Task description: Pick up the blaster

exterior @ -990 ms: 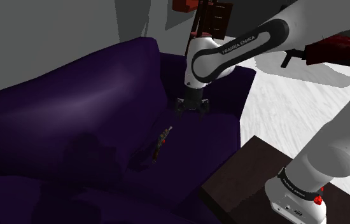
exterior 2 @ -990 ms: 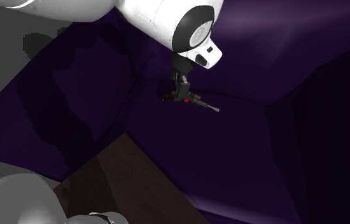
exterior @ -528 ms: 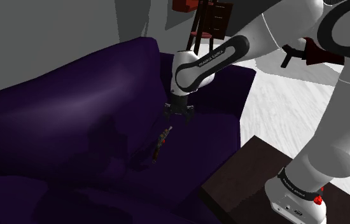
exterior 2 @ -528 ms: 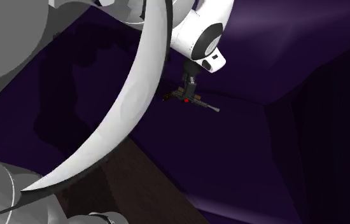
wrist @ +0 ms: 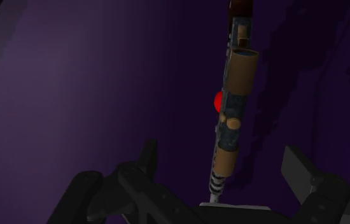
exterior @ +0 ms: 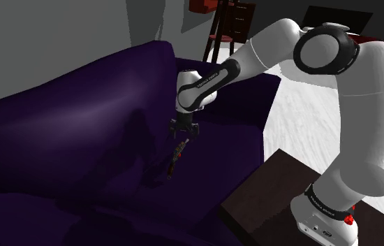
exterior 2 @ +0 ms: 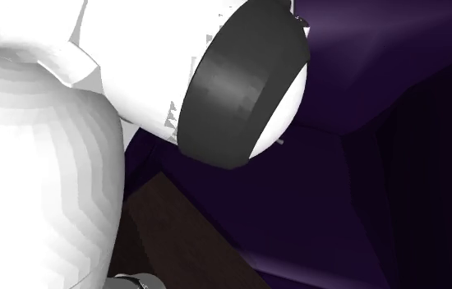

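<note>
— What is the biggest thing here?
— A deep purple sofa (exterior: 65,133). Its seat and backrest spread over the shoulder view's left, with a grey wall behind them.

— And the robot?
— The white arm (exterior: 365,112) rises from a dark brown stand (exterior: 260,196) at the near right. It bends at a dark joint and reaches left, down over the seat. In the second exterior view that joint (exterior 2: 241,82) looms close to the camera, with the sofa (exterior 2: 380,164) behind it.

— How do the jaws stand?
— Wide open and holding nothing. In the wrist view the two black fingers (wrist: 147,159) stand well apart and touch nothing. The jaws hang low over the cushion.

— Where is the blaster?
— The blaster (exterior: 176,158) lies flat on the sofa seat, directly beneath the jaws in the shoulder view. In the wrist view the blaster (wrist: 234,108) is long and slim, tan and blue. Its thin ringed end lies between the fingers, clear of both, and the body runs away from them. A small red knob (wrist: 218,100) sits on its side.
</note>
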`<move>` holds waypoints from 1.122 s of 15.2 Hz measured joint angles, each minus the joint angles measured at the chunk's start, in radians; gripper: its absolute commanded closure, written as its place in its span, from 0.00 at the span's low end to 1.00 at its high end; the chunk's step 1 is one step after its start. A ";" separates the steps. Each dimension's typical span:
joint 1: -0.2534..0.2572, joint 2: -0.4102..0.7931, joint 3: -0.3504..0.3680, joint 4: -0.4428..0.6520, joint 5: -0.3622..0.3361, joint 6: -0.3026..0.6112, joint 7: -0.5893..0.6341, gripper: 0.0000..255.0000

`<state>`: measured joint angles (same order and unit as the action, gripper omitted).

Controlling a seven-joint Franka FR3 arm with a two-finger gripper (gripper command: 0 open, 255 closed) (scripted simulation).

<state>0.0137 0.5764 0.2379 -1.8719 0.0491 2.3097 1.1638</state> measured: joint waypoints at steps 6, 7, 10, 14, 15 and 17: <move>0.012 0.092 -0.018 0.058 -0.010 0.033 0.019 0.00; 0.013 0.103 -0.020 0.062 -0.012 0.040 0.019 0.00; 0.016 0.125 -0.023 0.067 -0.014 0.057 0.018 1.00; 0.017 0.128 -0.023 0.069 -0.015 0.059 0.019 1.00; 0.017 0.128 -0.023 0.069 -0.015 0.060 0.019 1.00; 0.017 0.128 -0.023 0.069 -0.015 0.059 0.018 1.00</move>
<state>0.0302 0.7046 0.2149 -1.8025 0.0345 2.3692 1.1822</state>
